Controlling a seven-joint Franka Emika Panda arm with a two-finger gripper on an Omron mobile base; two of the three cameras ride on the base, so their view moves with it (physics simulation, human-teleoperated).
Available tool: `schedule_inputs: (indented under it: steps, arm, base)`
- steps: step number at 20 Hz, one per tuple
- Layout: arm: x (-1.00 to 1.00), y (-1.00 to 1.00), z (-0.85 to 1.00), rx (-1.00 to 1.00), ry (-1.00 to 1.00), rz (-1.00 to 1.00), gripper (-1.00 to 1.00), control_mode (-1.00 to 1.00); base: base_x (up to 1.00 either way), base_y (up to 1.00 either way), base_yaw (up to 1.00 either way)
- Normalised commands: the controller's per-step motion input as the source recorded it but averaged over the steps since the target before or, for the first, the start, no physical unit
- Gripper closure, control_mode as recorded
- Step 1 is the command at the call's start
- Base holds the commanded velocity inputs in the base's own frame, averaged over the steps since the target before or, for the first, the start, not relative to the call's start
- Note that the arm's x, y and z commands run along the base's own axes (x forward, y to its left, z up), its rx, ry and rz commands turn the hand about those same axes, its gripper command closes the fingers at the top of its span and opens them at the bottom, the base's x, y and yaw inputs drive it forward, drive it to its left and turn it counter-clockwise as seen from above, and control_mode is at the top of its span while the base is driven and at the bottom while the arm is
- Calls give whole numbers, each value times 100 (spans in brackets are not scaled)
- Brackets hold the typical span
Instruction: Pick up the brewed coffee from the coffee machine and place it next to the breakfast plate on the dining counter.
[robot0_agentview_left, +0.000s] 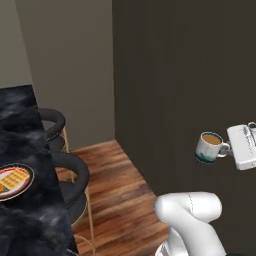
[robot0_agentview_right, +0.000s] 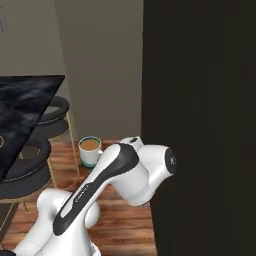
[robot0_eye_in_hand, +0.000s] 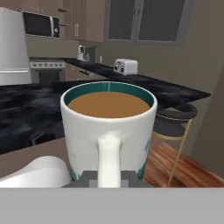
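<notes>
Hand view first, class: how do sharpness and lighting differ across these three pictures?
Hand view: mug looms large and crisp, toaster behind it soft. Left base view: flat, even light, no glare on the dining counter. Right base view: dark wall panel nearly featureless.

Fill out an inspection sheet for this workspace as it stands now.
Surface: dining counter, black marble pattern, at the left.
Job's things: breakfast plate with waffle lies on the counter; mug of brewed coffee is upright and full, carried in the air over the wooden floor, away from the counter.
Clutter: silver toaster on the far kitchen counter.
Grippers: gripper, jaws shut on the mug's handle.
Cables: nothing seen.
Surroundings: black stools beside the counter, dark wall panel behind the mug, microwave in the far kitchen.
</notes>
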Motion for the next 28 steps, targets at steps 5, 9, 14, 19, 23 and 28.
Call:
schedule_inputs:
  steps: [5, 9, 14, 19, 23, 28]
  arm:
    - [0, 0, 0, 0, 0, 0, 100, 100]
    - [0, 0, 0, 0, 0, 0, 100, 100]
    - [0, 0, 0, 0, 0, 0, 100, 100]
    - [0, 0, 0, 0, 0, 0, 100, 100]
    - [0, 0, 0, 0, 0, 0, 100, 100]
    - [0, 0, 0, 0, 0, 0, 100, 100]
  base:
    - [97, 0, 63]
    - [79, 0, 61]
    - [80, 0, 63]
    - [67, 0, 66]
    - [62, 0, 66]
    - [69, 0, 63]
